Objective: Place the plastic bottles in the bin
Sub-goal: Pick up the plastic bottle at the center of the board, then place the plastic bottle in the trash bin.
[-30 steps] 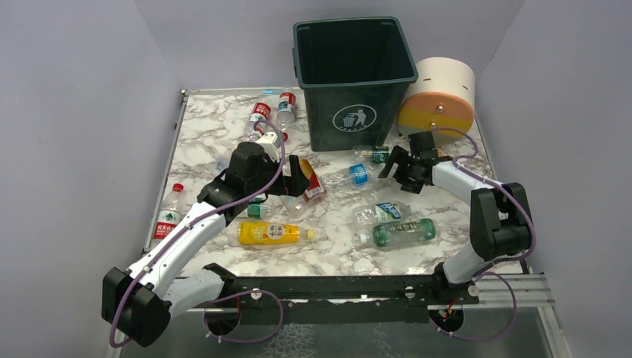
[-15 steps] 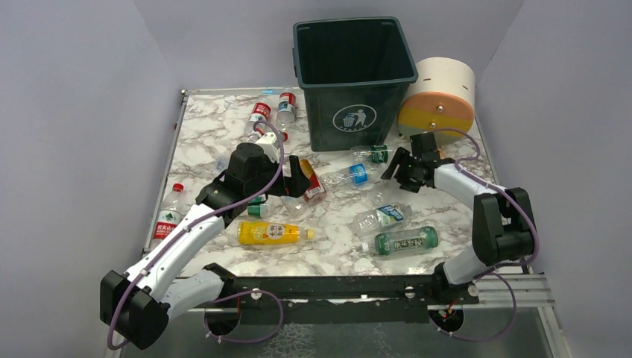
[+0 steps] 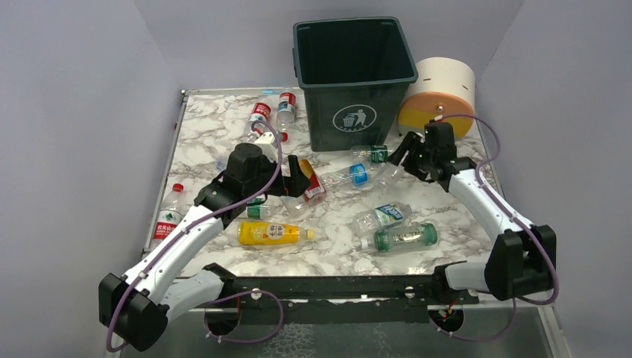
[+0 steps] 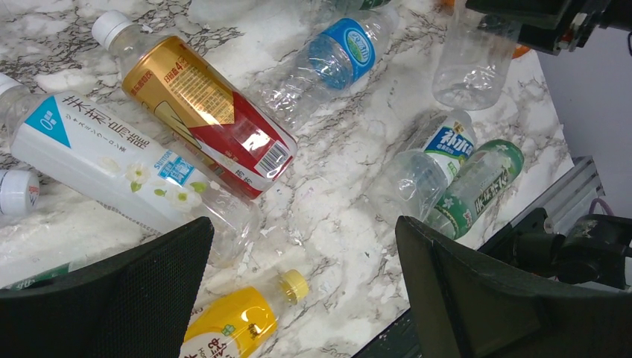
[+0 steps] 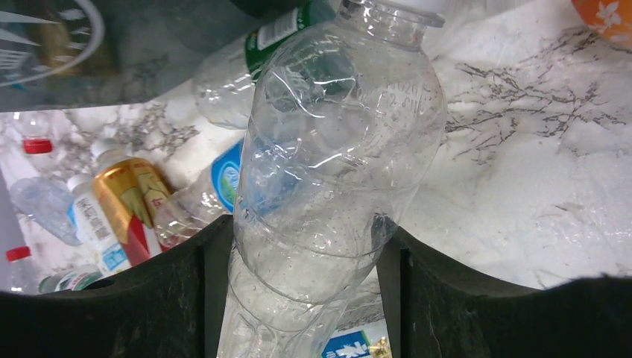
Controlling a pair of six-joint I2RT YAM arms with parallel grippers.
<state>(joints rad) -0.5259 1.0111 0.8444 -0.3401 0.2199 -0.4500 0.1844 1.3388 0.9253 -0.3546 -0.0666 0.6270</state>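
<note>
Clear ribbed plastic bottle [image 5: 328, 171] pinched between the black jaws of the right gripper [image 5: 298, 250], just before the square dark green bin [image 3: 328, 112] at the far edge of the veined marble table [image 3: 447, 205]; jaws of the left gripper [image 4: 302, 235] spread wide over a red-and-gold bottle [image 4: 209, 112].

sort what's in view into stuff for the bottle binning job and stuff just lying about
For the job:
dark green bin
clear unlabelled bottle, gripped
red-and-gold bottle
yellow-orange bottle
green bottle
blue-label bottle
other loose bottles

Just lying about:
cream-and-orange cylinder
</note>
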